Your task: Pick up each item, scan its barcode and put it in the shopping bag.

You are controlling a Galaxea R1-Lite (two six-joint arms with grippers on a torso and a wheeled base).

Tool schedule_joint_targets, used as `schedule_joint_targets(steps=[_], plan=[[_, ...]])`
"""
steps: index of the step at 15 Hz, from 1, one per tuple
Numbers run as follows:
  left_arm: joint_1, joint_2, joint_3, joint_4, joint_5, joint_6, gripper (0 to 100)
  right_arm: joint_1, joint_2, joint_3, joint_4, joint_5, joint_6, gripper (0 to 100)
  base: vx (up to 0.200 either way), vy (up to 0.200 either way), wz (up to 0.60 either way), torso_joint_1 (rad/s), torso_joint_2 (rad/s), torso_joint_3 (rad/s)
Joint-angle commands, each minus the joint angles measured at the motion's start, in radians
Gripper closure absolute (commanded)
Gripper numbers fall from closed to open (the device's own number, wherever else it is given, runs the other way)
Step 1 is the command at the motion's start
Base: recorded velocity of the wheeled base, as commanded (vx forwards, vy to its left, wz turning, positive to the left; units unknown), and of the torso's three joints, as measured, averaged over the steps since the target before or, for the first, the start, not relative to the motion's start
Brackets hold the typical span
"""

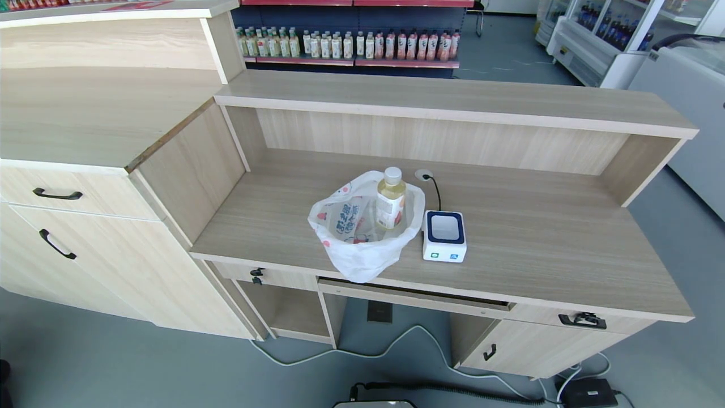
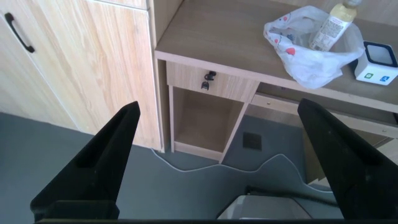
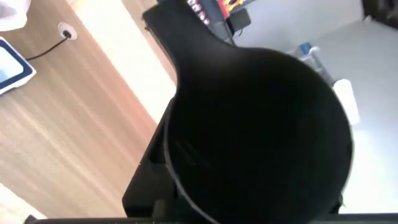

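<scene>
A white plastic shopping bag [image 1: 362, 243] stands open on the wooden counter [image 1: 544, 238]. A bottle of yellow drink with a white cap [image 1: 391, 198] stands upright inside it. Just right of the bag sits a white scanner with a dark blue window [image 1: 444, 235], its black cable running back to a hole in the counter. My left gripper [image 2: 219, 107] is open and holds nothing; it hangs in front of and higher than the counter, with the bag [image 2: 311, 53], bottle [image 2: 333, 25] and scanner [image 2: 379, 62] farther off. A dark rounded thing in my right gripper [image 3: 249, 124] blocks most of the right wrist view, beside the counter and scanner corner [image 3: 9, 68].
A raised back shelf [image 1: 453, 99] and side walls enclose the counter. A taller cabinet with drawers [image 1: 85, 198] stands on the left. Under the counter are drawers, an open nook [image 2: 205, 118] and cables on the grey floor. Store shelves of bottles and freezers stand behind.
</scene>
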Motion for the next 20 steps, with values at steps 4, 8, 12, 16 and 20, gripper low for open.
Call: schedule_joint_targets(steps=[4, 8, 12, 16, 20], plan=[[0.001, 0.000, 0.000, 0.000, 0.000, -0.001, 0, -0.367, 0.094, 0.092, -0.006, 0.405, 0.074, 100, 0.000, 0.000, 0.00, 0.000, 0.00, 0.000], [0.001, 0.000, 0.000, 0.000, 0.000, -0.001, 0, -0.389, 0.179, 0.100, -0.011, 0.463, 0.203, 100, 0.000, 0.000, 0.00, 0.000, 0.00, 0.000], [0.002, 0.000, 0.000, 0.000, 0.000, -0.001, 0, -0.357, 0.330, 0.089, -0.023, 0.636, 0.535, 100, 0.000, 0.000, 0.00, 0.000, 0.00, 0.000], [0.001, 0.000, 0.000, 0.000, 0.000, -0.001, 0, -0.300, 0.539, 0.079, -0.169, 0.713, 0.972, 100, 0.000, 0.000, 0.00, 0.000, 0.00, 0.000], [0.001, 0.000, 0.000, 0.000, 0.000, -0.001, 0, -0.208, 0.774, -0.064, -0.263, 0.616, 1.255, 100, 0.000, 0.000, 0.00, 0.000, 0.00, 0.000]])
